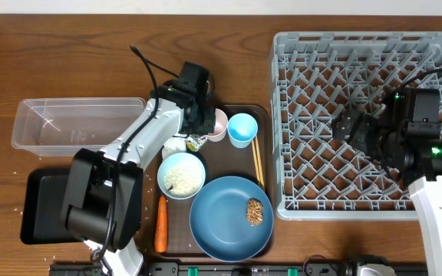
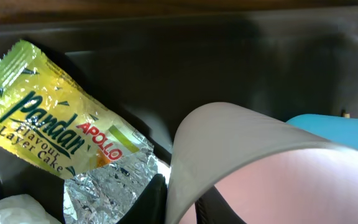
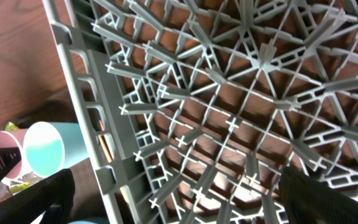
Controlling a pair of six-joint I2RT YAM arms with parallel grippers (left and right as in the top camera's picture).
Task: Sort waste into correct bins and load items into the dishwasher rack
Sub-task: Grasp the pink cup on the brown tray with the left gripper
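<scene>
The small white-pink cup (image 1: 218, 123) stood at the far edge of the dark brown serving tray (image 1: 225, 159), with the left tool (image 1: 200, 115) on it. In the left wrist view the jaws stood nearly together with the cup's near wall between them, so I judged it gripped by the rim. The small light-blue cup (image 1: 242, 129) sat just beside it. On its other side lay the yellow-green printed wrapper (image 1: 196, 142) and the crumpled white paper (image 1: 173, 144).

The task looked barely begun. The dishwasher rack (image 1: 359, 40) held nothing, and neither the clear tub (image 1: 75, 123) nor the black tray (image 1: 37, 207) showed any waste, though the left arm hid part of the black tray. Everything was left to do:
- the white bowl (image 1: 163, 172) had rice grains (image 1: 181, 178) in it;
- the blue plate (image 1: 221, 218) carried the brown food lump (image 1: 255, 212);
- the carrot (image 1: 160, 224) and the chopsticks (image 1: 257, 162) lay on the serving tray.

The right tool (image 1: 349, 125) hung over the rack with its jaws spread wide, holding nothing.

Only the left wrist view showed the grip on the cup up close, along with the wrapper's print and its torn foil end; from overhead the arm covered that spot. The right wrist view showed the rack's lattice from close by, with the wooden desk (image 1: 90, 61) visible through it. Only the overhead view took in the bins, the plate and the carrot.
</scene>
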